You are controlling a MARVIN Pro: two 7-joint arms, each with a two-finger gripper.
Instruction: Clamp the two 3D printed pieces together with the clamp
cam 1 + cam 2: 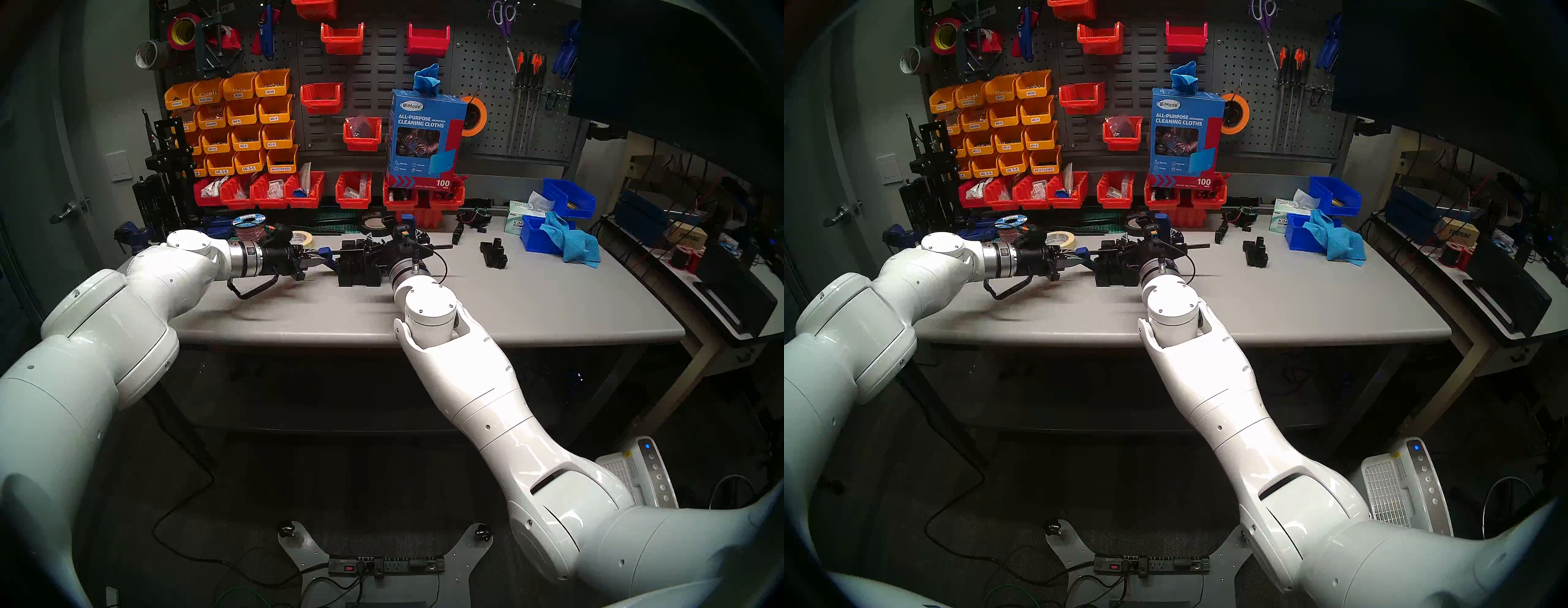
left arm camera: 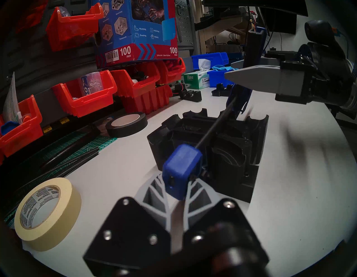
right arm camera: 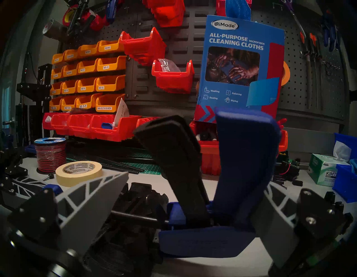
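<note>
One bar clamp (image 2: 195, 154) lay across the two 3D printed pieces (image 2: 210, 147), which stood touching at the middle of the grey table (image 1: 509, 297). The left gripper (image 2: 178, 186) was closed on the clamp's blue end jaw. The right gripper (image 3: 190, 209) stood wide open, its two fingers (image 3: 92, 205) on either side of the black trigger and blue handle, not squeezing. My worry: squeezing could tip the clamp, because the bar seemed to ride along the top of the blocks. I counted two tape rolls nearby: one cream (image 2: 46, 212), one black (image 2: 126, 124).
</note>
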